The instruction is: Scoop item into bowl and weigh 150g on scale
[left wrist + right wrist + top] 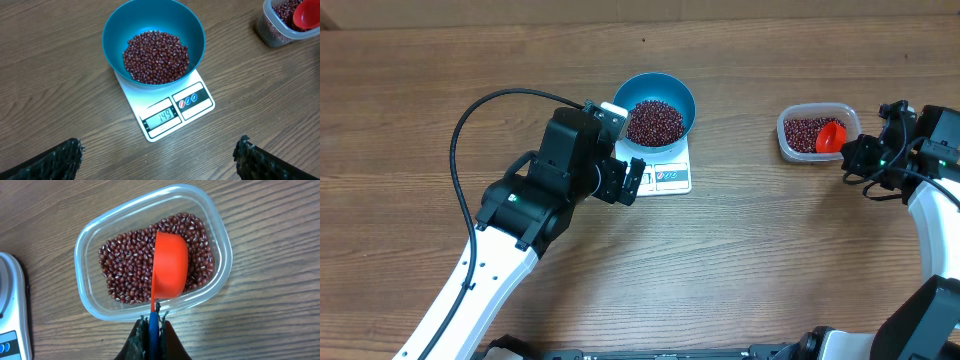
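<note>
The blue bowl (682, 93) stands on the white scale (670, 178) and holds a heap of dark red beans (654, 121). In the left wrist view the bowl (114, 35) with its beans (156, 56) sits on the scale (197, 107), whose display reads 149. My left gripper (623, 180) hovers open just in front of the scale, its fingers (60, 160) wide apart over bare table. My right gripper (154, 317) is shut on the blue handle of an orange-red scoop (170, 272), whose cup rests over the beans (125, 270) in a clear tub (92, 307).
The clear tub (790, 140) with the scoop (830, 137) stands at the right, about a hand's width from the scale. The left arm's black cable (480, 110) loops over the table at the left. The scale's edge (10, 310) shows left of the tub.
</note>
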Robot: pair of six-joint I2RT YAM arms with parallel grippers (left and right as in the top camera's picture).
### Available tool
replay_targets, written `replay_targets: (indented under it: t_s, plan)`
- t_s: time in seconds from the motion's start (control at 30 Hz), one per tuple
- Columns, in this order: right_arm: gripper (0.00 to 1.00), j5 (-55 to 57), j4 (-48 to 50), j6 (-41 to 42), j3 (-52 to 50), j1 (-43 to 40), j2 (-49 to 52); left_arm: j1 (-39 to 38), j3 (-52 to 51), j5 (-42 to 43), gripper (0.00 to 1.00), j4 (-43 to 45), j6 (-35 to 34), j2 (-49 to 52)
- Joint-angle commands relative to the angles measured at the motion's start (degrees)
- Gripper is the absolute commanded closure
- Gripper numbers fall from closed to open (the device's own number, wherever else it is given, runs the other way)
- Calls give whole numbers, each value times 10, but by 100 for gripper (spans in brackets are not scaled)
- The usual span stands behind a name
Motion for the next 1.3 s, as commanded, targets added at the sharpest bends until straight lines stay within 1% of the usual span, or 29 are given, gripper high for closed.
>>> replay_targets:
  t_s: [0.0,0.3,0.5,1.27]
  plan:
    - [96,14,-11,-4,3,0,-11,2,3,4,0,2,-8,-1]
    - [96,13,-19,-4,2,11,-11,2,3,4,1,2,-8,-1]
    - [96,-12,-18,-4,2,16,-11,2,3,4,0,2,-8,-1]
    - [96,-12,-19,-2,2,16,-11,2,3,4,0,2,-8,-1]
